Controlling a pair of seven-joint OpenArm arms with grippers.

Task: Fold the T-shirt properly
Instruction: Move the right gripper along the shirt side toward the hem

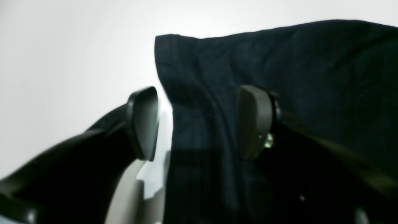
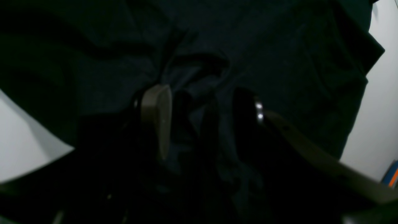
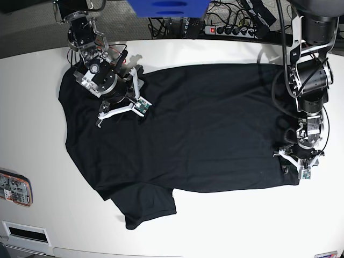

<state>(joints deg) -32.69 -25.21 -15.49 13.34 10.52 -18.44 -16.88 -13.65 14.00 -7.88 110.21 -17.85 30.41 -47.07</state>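
We see the right gripper [image 3: 115, 102] well above the T-shirt [image 3: 204, 129], its 2 jaws apart with bunched cloth visible between them. Across the table [image 3: 226, 231], the left gripper [image 3: 299, 161] straddles the shirt's edge, jaws apart, a hem fold between them, neither pad visibly pressing it.

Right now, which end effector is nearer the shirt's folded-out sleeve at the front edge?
Right. The right end effector hovers over the shirt on the sleeve's side, farther back. The left end effector is at the opposite edge.
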